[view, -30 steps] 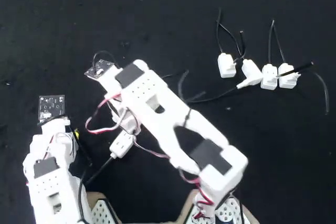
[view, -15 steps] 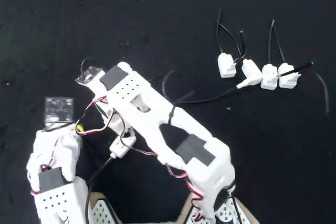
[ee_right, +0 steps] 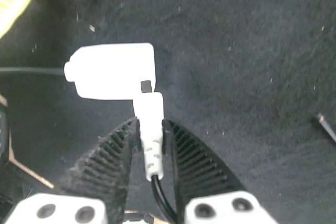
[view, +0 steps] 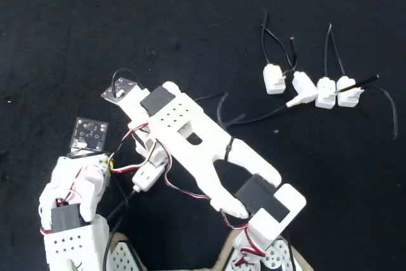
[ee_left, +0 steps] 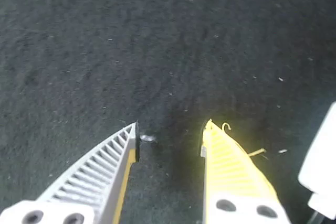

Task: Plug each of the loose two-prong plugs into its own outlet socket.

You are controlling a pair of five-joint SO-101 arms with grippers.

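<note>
In the right wrist view my right gripper (ee_right: 150, 127) is shut on a small white plug (ee_right: 150, 129) with a black cable. The plug's front end touches the side of a white outlet socket (ee_right: 113, 71) lying on the black table; a dark prong shows at its tip. In the high view this socket (view: 146, 176) lies under the right arm near the front. My left gripper (ee_left: 170, 129) is open just above bare table, with one white finger (ee_left: 113, 153) and one yellow finger (ee_left: 231, 161). A white edge of the socket (ee_left: 321, 161) lies just beside the yellow finger.
Several more white plugs and sockets with black cables lie in a row at the back right (view: 311, 87). The right arm's body (view: 203, 144) spans the table's middle. The black table (view: 190, 23) is bare at the back left.
The right arm's wrist swung left, then back right and slightly down by the socket. The left arm's wrist shifted right, closer to the socket.
</note>
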